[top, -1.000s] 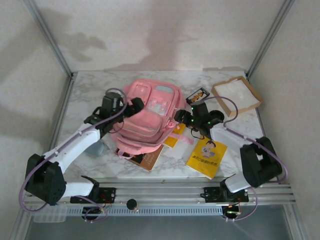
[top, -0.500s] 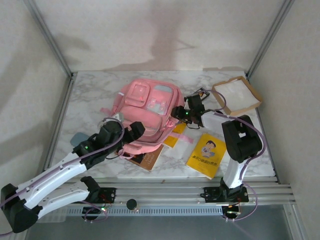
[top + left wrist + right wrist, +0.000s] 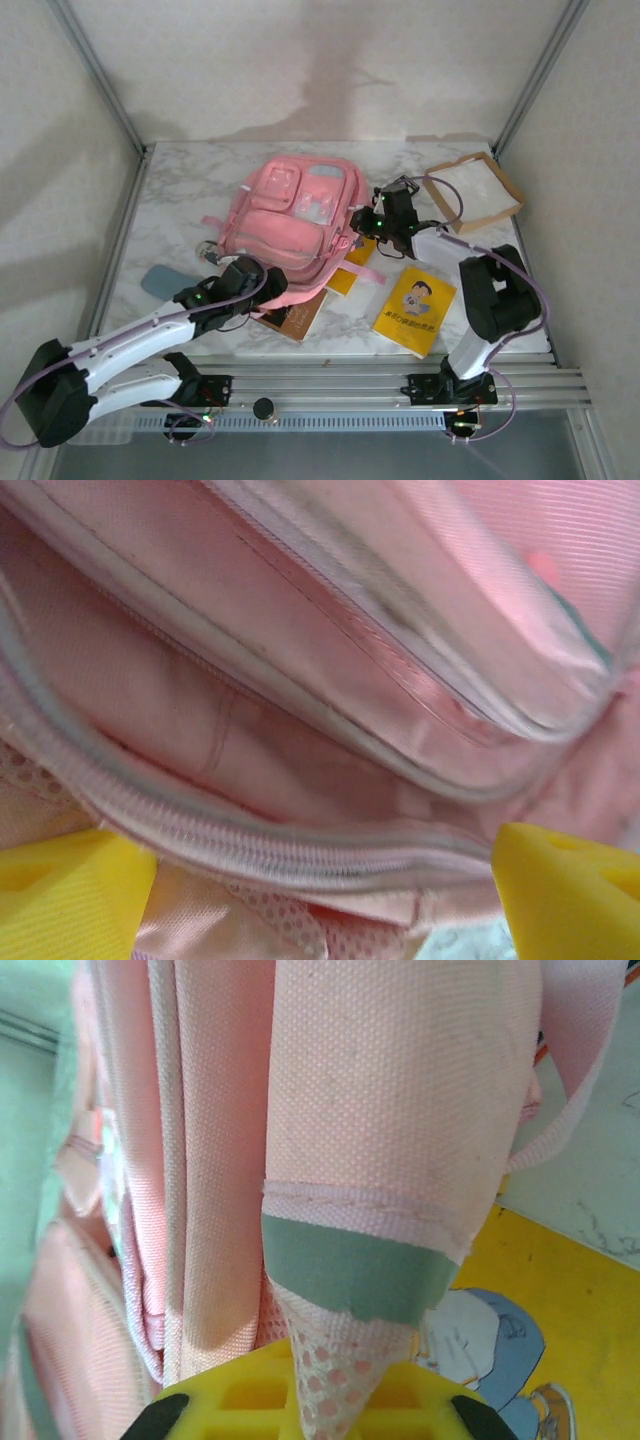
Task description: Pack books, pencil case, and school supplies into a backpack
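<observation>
Right fingers have pinched shut on the backpack; left fingers gape wide.

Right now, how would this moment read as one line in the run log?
left gripper: open at backpack zipper edge | right gripper: shut on backpack mesh | books: not yet packed

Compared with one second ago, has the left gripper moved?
Yes. The left gripper has come back toward the near edge of the table, from the backpack's far-left side to its near-left corner, close to the dark book, which stayed put.
</observation>
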